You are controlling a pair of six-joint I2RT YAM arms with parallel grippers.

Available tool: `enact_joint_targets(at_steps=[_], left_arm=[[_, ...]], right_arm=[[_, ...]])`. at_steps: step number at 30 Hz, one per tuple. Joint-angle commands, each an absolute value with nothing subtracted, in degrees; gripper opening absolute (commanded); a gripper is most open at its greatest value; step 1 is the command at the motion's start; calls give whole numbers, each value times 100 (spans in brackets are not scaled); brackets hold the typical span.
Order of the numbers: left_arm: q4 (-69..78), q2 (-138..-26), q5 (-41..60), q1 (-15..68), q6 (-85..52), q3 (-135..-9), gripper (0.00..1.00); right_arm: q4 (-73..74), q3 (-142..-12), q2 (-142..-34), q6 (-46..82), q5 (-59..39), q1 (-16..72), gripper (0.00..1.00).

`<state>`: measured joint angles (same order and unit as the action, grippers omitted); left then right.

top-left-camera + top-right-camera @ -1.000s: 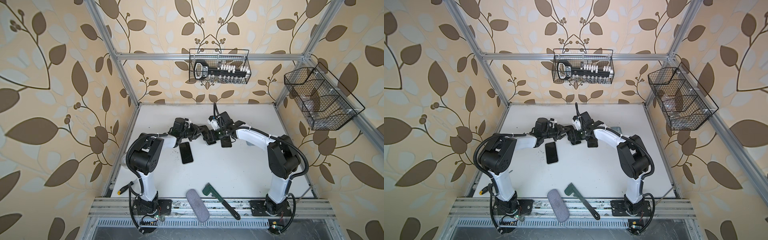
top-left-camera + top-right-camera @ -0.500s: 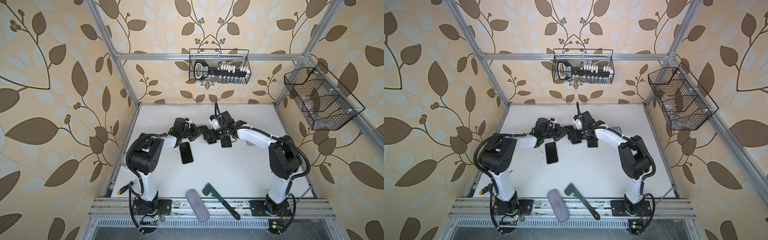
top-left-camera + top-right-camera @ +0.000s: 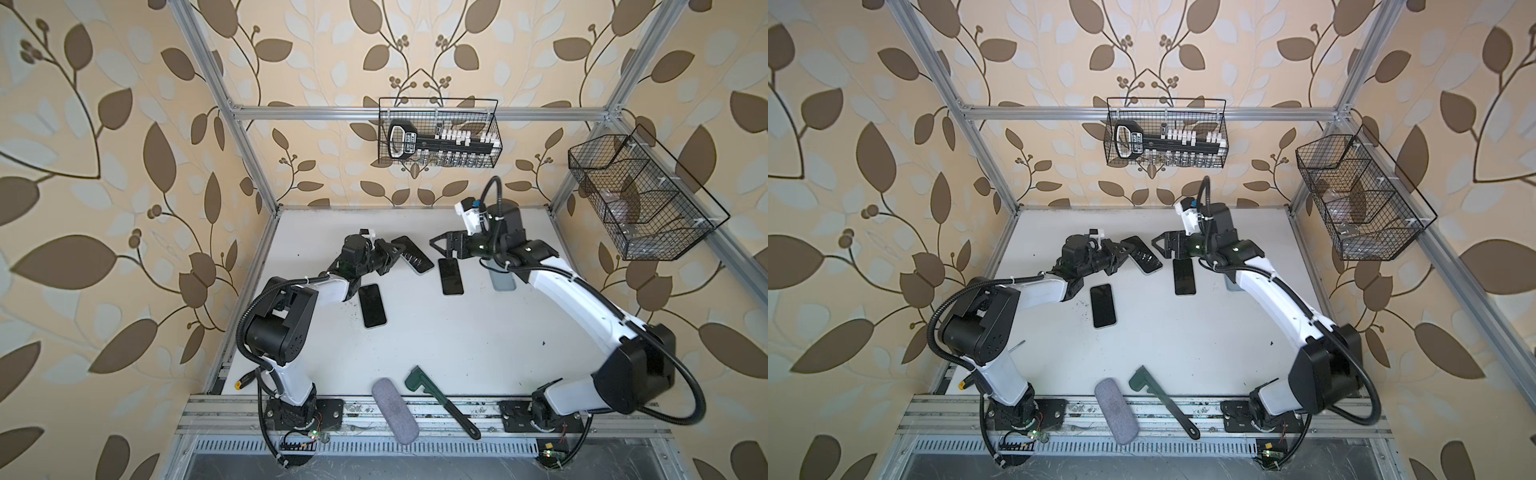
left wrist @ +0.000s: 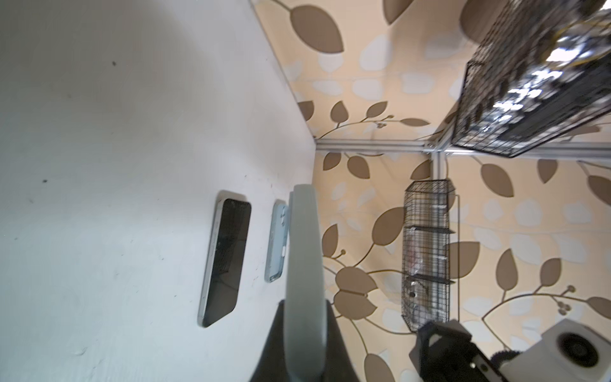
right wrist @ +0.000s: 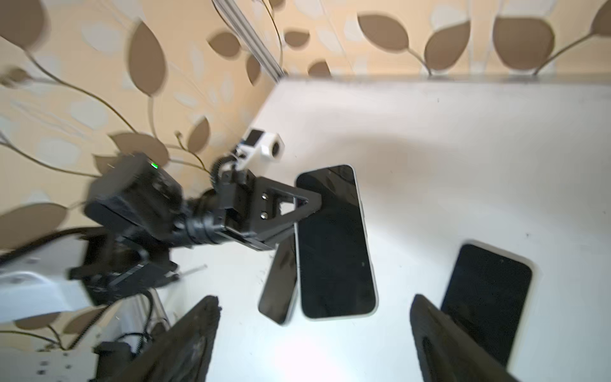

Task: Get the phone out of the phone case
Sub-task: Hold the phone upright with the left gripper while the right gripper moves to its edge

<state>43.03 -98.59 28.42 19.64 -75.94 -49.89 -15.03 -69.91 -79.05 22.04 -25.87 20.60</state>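
My left gripper (image 3: 397,251) (image 3: 1125,249) is shut on one end of a dark-screened phone (image 3: 415,257) (image 5: 334,244) with a pale grey-green phone case round its rim, held tilted off the white table (image 3: 457,340). In the left wrist view this phone (image 4: 302,264) shows edge-on between the jaws. My right gripper (image 3: 438,248) (image 5: 314,340) stands open just right of the held phone, apart from it, with nothing between its fingers (image 5: 185,337).
Two more phones lie flat on the table, one (image 3: 451,276) below the right gripper and one (image 3: 372,305) by the left arm. An empty light blue case (image 3: 503,280) lies under the right arm. A grey pouch (image 3: 392,413) and green tool (image 3: 440,401) sit at the front edge. Wire baskets (image 3: 438,139) (image 3: 636,199) hang on the walls.
The left jaws have closed onto the held phone. The right jaws have opened wider and drawn slightly back from it.
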Motion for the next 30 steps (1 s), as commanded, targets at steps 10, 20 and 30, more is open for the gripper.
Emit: enact_joint_targets(at_steps=[10, 20, 30], left_arm=[[4989, -8191, 1146, 2942, -6978, -4710, 0], [4567, -7671, 960, 3347, -6776, -4747, 0], [4541, -7544, 798, 3463, -6748, -4711, 0]], right_arm=[[893, -4598, -6528, 4434, -3847, 1800, 79], [3156, -3438, -6154, 5821, -3680, 2240, 71], [3766, -3310, -6403, 6205, -3241, 2693, 64]])
